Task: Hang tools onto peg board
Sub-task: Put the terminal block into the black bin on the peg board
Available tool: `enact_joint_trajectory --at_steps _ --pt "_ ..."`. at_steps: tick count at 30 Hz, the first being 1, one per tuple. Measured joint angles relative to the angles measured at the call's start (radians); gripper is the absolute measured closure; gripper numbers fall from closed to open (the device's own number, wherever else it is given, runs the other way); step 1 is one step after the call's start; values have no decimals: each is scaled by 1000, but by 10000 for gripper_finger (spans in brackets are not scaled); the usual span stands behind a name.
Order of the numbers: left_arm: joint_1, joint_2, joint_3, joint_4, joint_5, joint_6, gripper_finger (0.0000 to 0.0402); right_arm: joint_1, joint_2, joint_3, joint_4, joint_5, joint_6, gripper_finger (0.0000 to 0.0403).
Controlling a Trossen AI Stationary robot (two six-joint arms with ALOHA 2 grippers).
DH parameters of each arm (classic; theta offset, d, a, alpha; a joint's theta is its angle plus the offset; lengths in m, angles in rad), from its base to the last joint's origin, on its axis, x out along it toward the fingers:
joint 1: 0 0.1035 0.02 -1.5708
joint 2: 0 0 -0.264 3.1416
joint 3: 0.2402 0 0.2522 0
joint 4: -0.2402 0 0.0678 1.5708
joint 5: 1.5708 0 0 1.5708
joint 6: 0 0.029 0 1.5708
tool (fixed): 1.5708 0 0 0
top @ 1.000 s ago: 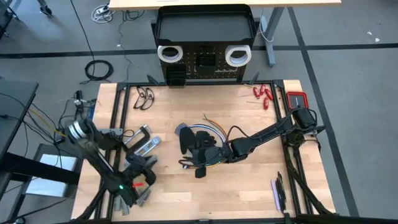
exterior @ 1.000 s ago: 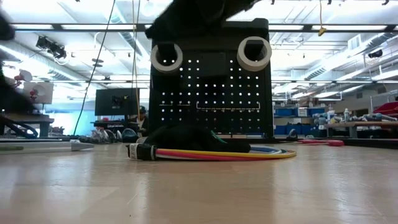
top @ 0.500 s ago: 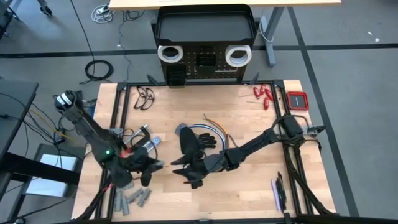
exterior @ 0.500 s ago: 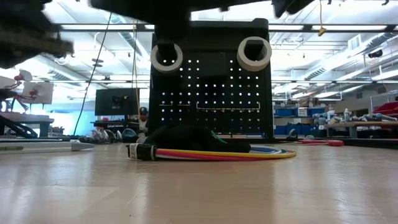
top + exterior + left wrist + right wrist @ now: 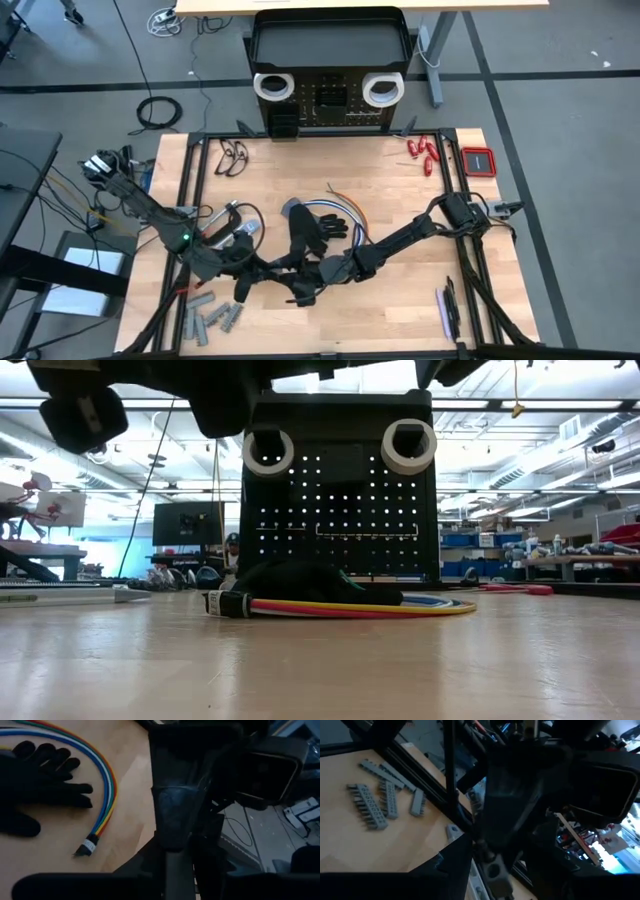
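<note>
My left gripper and my right gripper meet nose to nose above the table's near middle. Each wrist view is filled by a dark tapering shape with the other arm's camera beside it; whether a tool is between the grippers does not show. The peg board stands upright at the far edge, with two white tape rolls hanging on its pegs. A black clamp with a silver bar and several grey metal pieces lie flat at the left.
A black glove and a bundle of coloured cords lie mid-table. Red-handled tools and a red box sit far right, a purple-handled tool near right. A black frame rims the table.
My left gripper has risen from the grey pieces at the near left corner, swung toward the table's middle and tipped from pointing down to nearly level. My right gripper has gone from over the glove toward the near left and rolled. The two now meet.
</note>
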Motion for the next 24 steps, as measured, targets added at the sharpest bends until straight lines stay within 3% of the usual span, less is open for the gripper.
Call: enact_joint_trajectory --at_steps 5,12,16,20,24 --pt "20 0 0 7 32 15 313 1 -1 0 -4 -2 2 256" --pt "37 2 -2 38 74 38 313 6 -2 0 -17 -1 -20 331" --pt "37 -2 -2 34 56 72 303 10 -2 0 -16 21 -18 341" --pt "51 -40 -2 20 9 230 274 20 -2 0 -5 88 18 349" --pt "88 -130 5 66 -127 461 241 23 -30 1 -45 172 55 352"
